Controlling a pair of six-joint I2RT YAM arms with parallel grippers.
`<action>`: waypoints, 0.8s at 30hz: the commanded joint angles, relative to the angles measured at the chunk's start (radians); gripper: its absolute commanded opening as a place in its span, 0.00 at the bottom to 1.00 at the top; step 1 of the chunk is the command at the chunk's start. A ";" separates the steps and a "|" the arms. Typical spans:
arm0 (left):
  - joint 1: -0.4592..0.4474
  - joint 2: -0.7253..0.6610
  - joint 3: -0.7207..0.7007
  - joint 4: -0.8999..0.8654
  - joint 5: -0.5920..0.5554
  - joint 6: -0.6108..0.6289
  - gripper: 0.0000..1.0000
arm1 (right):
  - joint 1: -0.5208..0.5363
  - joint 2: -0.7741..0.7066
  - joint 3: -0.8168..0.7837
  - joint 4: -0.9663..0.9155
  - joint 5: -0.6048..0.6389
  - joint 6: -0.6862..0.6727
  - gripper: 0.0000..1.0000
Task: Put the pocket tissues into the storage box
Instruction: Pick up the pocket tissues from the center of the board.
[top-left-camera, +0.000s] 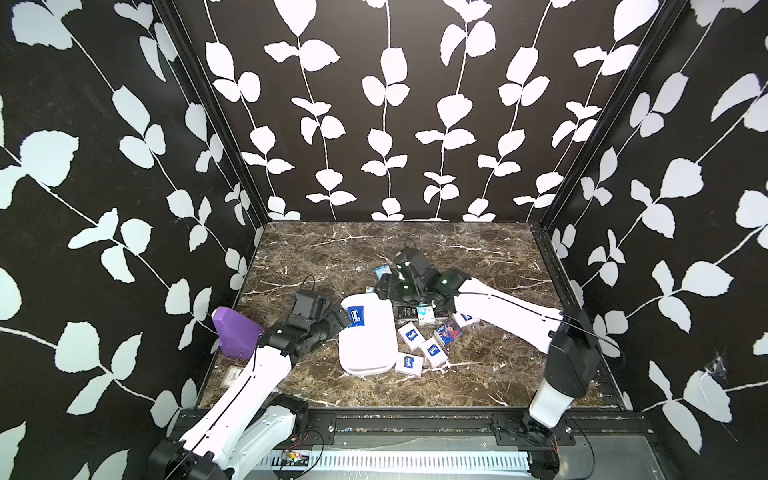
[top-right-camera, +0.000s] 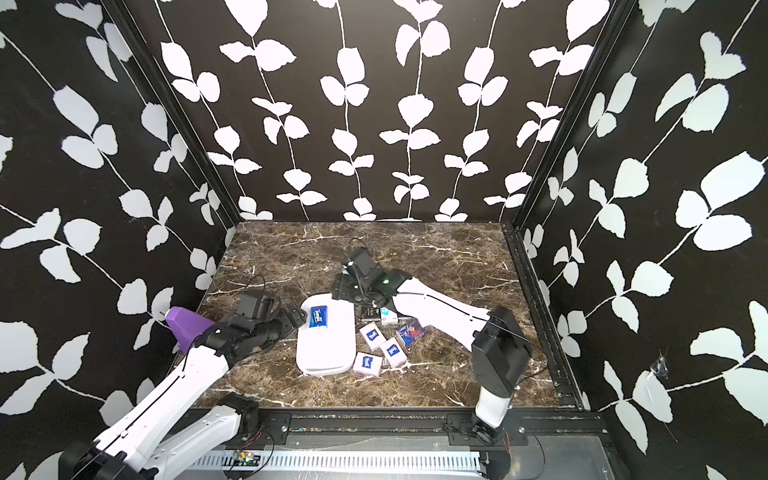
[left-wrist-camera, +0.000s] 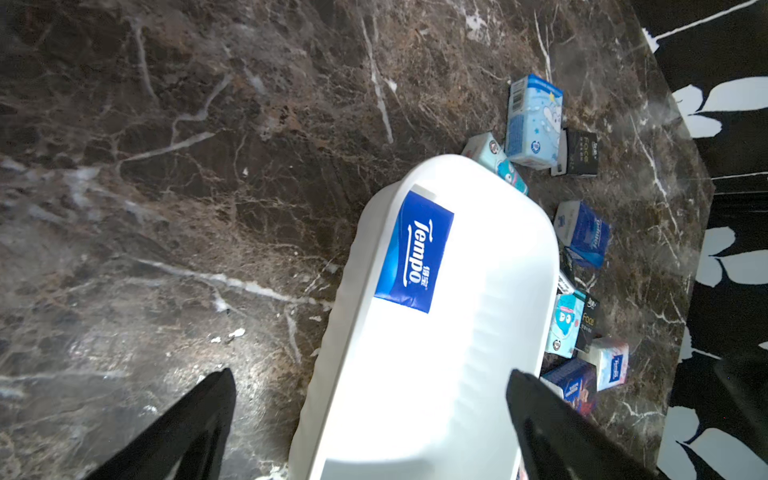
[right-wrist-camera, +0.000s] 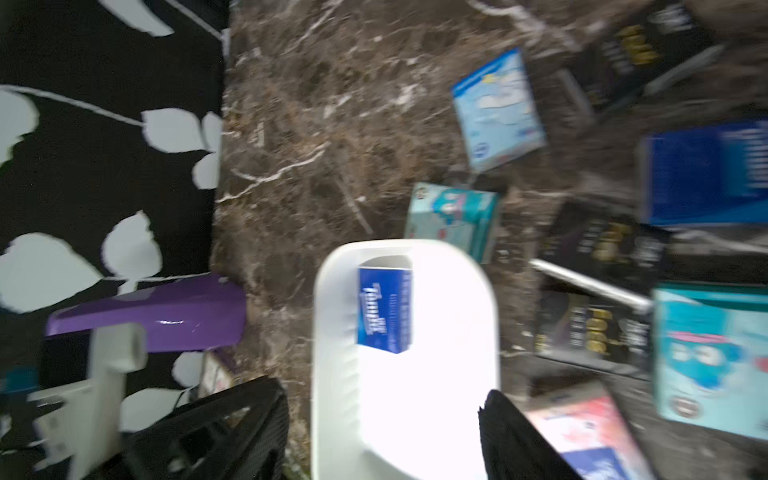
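The storage box (top-left-camera: 368, 349) lies in the middle of the counter (top-left-camera: 490, 257), its long axis running from the near edge toward the back wall. One blue pack (top-left-camera: 356, 316) lies flat in its far end, and the rest of the box is bare. The right gripper (right-wrist-camera: 380, 388) hangs over that far end with its jaws apart and nothing between them. The left gripper (left-wrist-camera: 370, 374) is wide open at the box's left rim; I cannot tell whether it touches the rim.

What counts for the next pick is the side. Most loose packs in a top view lie to the right of the box, on the right arm's side. Three white packs with blue logos (top-left-camera: 432, 351) cluster just beside the near right corner. A cartoon pack (top-left-camera: 449, 332), a black pack (top-left-camera: 405, 313) and a teal-white pack (top-left-camera: 426, 313) lie further back, partly under the right arm. A light blue pack (top-left-camera: 382, 273) stands beyond the far end. The right gripper is much the nearer, I judge, and the box stands between the left gripper and these packs
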 joint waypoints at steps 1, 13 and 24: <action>-0.008 0.048 0.054 0.023 0.023 0.070 0.99 | -0.064 -0.064 -0.143 -0.089 0.067 -0.006 0.76; -0.022 0.137 0.084 0.053 0.018 0.108 0.99 | -0.284 -0.352 -0.515 -0.186 0.169 0.315 0.82; -0.022 0.071 0.030 0.029 -0.046 0.073 0.99 | -0.369 -0.152 -0.469 -0.062 0.081 0.558 0.84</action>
